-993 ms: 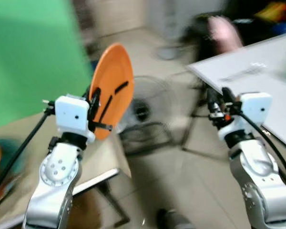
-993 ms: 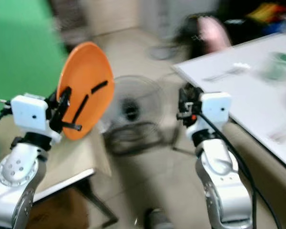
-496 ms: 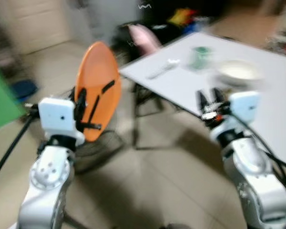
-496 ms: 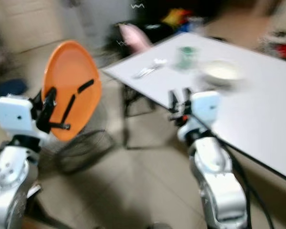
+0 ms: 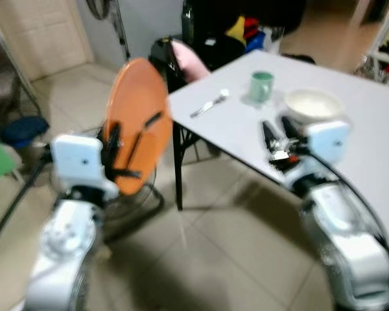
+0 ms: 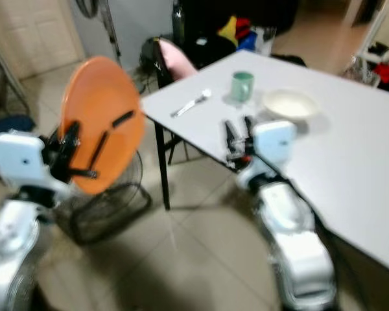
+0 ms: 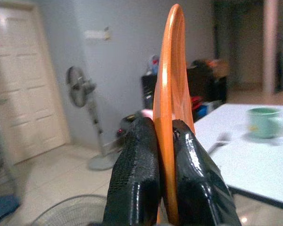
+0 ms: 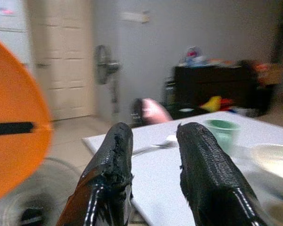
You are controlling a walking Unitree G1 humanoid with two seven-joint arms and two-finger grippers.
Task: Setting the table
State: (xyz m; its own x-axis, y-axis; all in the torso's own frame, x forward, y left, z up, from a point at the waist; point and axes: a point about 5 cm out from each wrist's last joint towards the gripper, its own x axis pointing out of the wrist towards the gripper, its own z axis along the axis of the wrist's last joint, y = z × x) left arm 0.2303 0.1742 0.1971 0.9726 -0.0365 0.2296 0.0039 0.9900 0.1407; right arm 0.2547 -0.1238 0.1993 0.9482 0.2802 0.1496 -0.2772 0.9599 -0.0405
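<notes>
the white bench (image 6: 350,155) is the landmark, its near corner pointing toward the robot. the left pincer (image 5: 126,148) is held up well to the left of the bench, off its surface and above the tiled floor (image 5: 201,259), and is closed on the lower edge of an orange plate (image 5: 137,123); the plate is held nearly upright in the air, one black finger pressed to each face, as the left wrist view shows (image 7: 169,117). the right pincer (image 6: 236,135) hovers at the bench's near edge with its two fingers parted and nothing between them. on the bench, toward its far corner, lie a spoon (image 6: 189,102), a green mug (image 6: 241,84) just beside it, and a white bowl (image 6: 289,103) next to the mug. below the plate, left of the bench leg, a floor fan (image 6: 107,201) lies on the tiles. a pink-backed chair (image 6: 172,59) stands beyond the bench's far corner.
</notes>
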